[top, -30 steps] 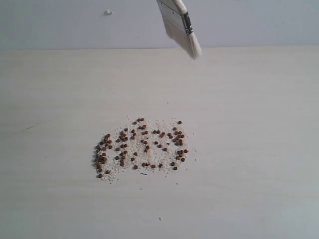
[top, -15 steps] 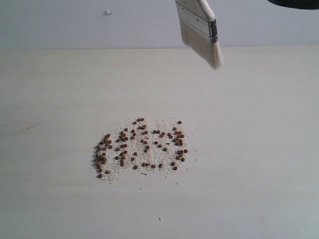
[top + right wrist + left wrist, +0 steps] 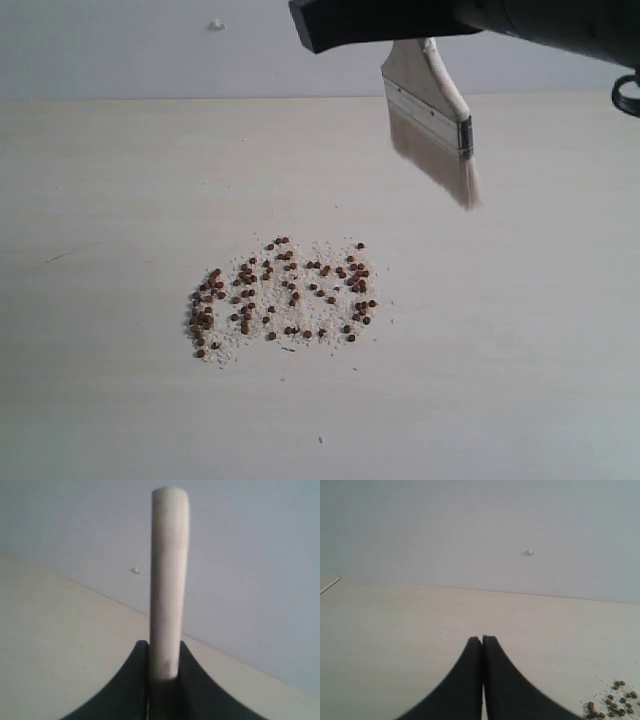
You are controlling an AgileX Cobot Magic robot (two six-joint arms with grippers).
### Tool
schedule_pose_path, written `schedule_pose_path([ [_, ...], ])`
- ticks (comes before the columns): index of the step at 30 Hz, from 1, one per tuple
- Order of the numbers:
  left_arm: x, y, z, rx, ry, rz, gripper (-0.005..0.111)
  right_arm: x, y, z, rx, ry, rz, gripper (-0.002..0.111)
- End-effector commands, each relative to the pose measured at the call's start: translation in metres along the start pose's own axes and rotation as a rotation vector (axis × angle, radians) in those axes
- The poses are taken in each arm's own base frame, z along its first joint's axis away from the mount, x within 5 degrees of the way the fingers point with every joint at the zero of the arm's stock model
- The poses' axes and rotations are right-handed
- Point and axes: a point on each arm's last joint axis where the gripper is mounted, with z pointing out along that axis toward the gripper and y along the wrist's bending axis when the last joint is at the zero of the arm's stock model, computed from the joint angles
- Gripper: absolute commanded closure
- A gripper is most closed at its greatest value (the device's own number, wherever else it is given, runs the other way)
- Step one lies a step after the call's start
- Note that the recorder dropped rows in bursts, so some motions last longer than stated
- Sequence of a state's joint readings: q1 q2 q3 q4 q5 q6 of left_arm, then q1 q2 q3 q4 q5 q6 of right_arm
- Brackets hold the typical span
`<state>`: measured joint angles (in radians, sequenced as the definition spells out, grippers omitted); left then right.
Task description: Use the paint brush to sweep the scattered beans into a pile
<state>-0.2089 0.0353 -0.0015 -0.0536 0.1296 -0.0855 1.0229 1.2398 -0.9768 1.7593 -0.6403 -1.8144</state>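
The beans (image 3: 285,295), small reddish-brown pellets mixed with pale crumbs, lie in a loose patch mid-table, thickest at its left end. The paint brush (image 3: 432,125) hangs in the air above and to the right of them, its off-white bristles pointing down and not touching the table. My right gripper (image 3: 410,30) is shut on its pale handle at the top of the exterior view. The right wrist view shows the brush (image 3: 170,580) edge-on between the right gripper (image 3: 164,649)'s black fingers. My left gripper (image 3: 482,639) is shut and empty over bare table, with a few beans (image 3: 615,707) off to its side.
The pale table meets a grey wall (image 3: 120,50) along its far edge. A white speck (image 3: 217,24) sits on the wall. A thin dark mark (image 3: 60,256) lies on the table left of the patch. A cable loop (image 3: 626,95) shows at the right edge.
The brush has come down and to the right, closer to the table. The right gripper's black body has entered the top of the exterior view. The beans have not moved.
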Motion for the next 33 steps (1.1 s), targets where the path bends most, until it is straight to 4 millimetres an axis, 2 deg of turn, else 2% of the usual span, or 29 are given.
schedule_pose_path([
  [1, 0.0, 0.0, 0.0, 0.001, -0.004, -0.011, 0.107, 0.012, -0.001, -0.003, -0.012, 0.012, 0.013, 0.108],
  [8, 0.0, 0.0, 0.0, 0.001, -0.004, -0.009, 0.107, 0.037, -0.001, -0.005, -0.022, 0.041, 0.011, 0.108],
  [13, 0.0, 0.0, 0.0, 0.001, -0.004, -0.009, 0.107, 0.055, -0.01, -0.014, 0.007, 0.018, -0.041, 0.108],
  [18, 0.0, 0.0, 0.0, 0.001, -0.004, -0.009, 0.107, 0.069, -0.022, -0.029, 0.029, -0.096, -0.107, 0.108],
  [22, 0.0, 0.0, 0.0, 0.001, -0.004, -0.007, 0.107, 0.075, -0.021, -0.036, -0.014, -0.164, -0.179, 0.108],
  [25, 0.0, 0.0, 0.0, 0.001, -0.004, -0.007, 0.107, 0.076, -0.017, -0.036, -0.065, -0.184, -0.195, 0.108],
  [28, 0.0, 0.0, 0.0, 0.001, -0.004, -0.007, 0.107, 0.069, -0.016, -0.038, -0.101, -0.257, -0.097, 0.108],
  [29, 0.0, 0.0, 0.0, 0.001, -0.002, -0.007, 0.107, 0.062, -0.016, -0.038, -0.142, -0.336, -0.02, 0.108],
  [33, 0.0, 0.0, 0.0, 0.001, -0.002, -0.007, 0.107, 0.051, -0.021, -0.037, -0.245, -0.464, 0.046, 0.108],
])
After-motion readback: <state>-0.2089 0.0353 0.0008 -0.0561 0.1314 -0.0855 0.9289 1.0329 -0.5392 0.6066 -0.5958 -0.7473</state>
